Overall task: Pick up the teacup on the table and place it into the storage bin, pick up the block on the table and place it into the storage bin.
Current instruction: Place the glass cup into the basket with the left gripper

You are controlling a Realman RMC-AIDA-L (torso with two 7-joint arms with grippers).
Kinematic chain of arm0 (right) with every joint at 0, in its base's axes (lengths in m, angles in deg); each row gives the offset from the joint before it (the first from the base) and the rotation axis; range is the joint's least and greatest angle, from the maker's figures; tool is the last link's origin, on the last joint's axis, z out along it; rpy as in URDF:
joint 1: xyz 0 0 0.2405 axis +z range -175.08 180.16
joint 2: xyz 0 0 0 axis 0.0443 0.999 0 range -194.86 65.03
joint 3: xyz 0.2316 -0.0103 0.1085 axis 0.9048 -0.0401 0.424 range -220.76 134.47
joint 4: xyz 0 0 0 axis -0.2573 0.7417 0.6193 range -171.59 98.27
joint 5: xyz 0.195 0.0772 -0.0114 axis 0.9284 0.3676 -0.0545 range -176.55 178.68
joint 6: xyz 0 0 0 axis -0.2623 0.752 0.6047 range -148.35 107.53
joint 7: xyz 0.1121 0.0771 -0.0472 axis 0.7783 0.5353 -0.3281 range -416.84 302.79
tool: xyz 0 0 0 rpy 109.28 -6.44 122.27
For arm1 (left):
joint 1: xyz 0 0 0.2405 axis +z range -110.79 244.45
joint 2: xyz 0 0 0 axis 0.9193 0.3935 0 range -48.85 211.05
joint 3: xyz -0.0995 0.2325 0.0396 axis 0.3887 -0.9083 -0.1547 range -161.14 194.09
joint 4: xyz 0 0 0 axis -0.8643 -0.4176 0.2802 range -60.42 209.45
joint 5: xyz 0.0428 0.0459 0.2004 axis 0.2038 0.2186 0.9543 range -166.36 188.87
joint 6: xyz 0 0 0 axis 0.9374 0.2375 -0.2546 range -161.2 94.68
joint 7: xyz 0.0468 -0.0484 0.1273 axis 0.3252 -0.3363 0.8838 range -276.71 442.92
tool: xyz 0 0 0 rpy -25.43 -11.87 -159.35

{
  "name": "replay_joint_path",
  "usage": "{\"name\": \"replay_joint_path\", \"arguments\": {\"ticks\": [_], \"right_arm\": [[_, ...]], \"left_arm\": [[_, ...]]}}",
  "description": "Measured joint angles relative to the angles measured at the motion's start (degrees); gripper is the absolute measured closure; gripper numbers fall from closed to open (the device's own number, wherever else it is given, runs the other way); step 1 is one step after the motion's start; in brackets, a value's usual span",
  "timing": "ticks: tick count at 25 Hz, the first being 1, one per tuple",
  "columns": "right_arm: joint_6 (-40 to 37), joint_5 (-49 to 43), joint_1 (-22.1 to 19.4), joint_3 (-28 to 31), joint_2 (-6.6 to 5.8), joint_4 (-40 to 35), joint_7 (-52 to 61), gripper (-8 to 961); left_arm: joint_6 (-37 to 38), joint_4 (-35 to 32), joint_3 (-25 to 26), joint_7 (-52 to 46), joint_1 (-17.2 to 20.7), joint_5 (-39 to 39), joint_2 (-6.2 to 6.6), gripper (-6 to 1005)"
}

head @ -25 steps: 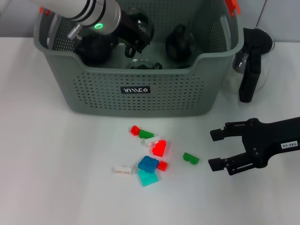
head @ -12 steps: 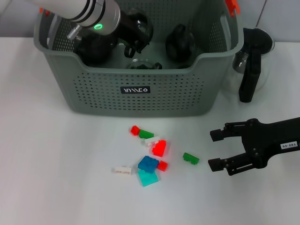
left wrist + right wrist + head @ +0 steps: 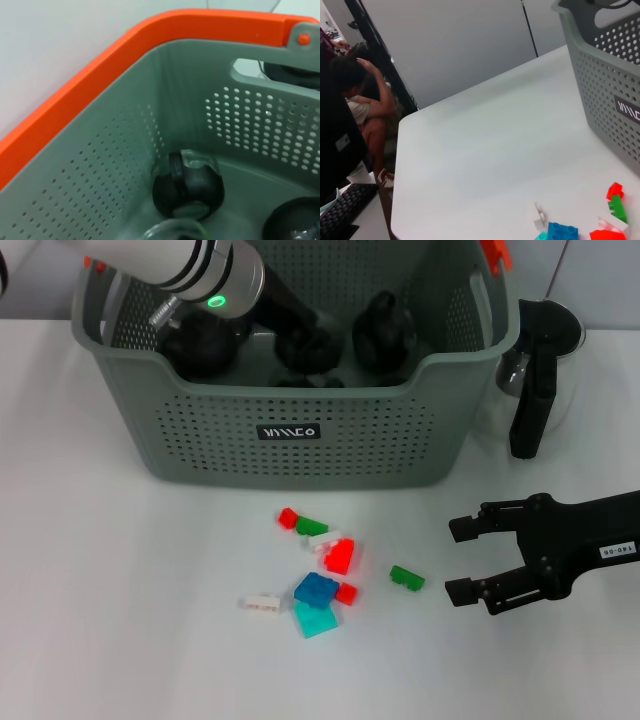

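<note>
The grey-green storage bin (image 3: 200,440) stands at the back of the table. My left arm reaches into it from the left, and the left gripper (image 3: 305,345) sits low inside, between two dark round objects (image 3: 203,348) (image 3: 386,328). The left wrist view shows the bin wall (image 3: 100,165) and a dark teacup (image 3: 187,187) on the floor. Several small blocks lie in front of the bin, among them a red block (image 3: 340,556), a blue block (image 3: 316,589) and a green block (image 3: 407,578). My right gripper (image 3: 460,560) rests open just right of the green block.
A glass teapot with a black handle (image 3: 530,390) stands right of the bin. A teal block (image 3: 317,619) and a white block (image 3: 262,603) lie nearest me. The right wrist view shows the bin (image 3: 612,95), blocks (image 3: 562,231) and the table's far edge.
The left gripper has opened a little in the bin and now covers the glass piece seen there before. The right gripper and the blocks have not moved.
</note>
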Motion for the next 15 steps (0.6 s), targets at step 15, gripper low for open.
{"name": "replay_joint_path", "arguments": {"ticks": [15], "right_arm": [[-0.2,0.3,-0.1,0.5,-0.38,0.0,0.0,12]], "left_arm": [[4.1,-12.3,0.4,-2.8,4.7,-0.2,-1.03,453]]}}
